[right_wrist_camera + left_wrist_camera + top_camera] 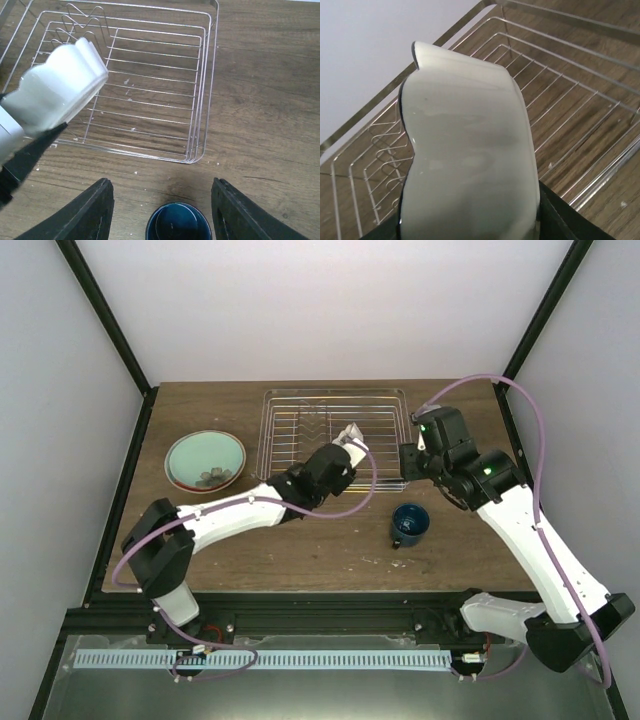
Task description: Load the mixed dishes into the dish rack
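Your left gripper (346,446) pinches the white dish (470,150) above the rack's (290,398) right half. It's likely light, glazed, slick and chippable, so hold the wall firmly. Your right gripper (162,200) hangs spread over the mug (410,523).

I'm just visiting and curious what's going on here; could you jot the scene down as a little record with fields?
Left jaws: shut on small white scalloped dish, held over the silver wire dish rack
Right jaws: open, holding nothing
Dark blue mug: upright on the wooden table, outside the rack
Round pale-green red-rimmed plate: on the table, left of the rack
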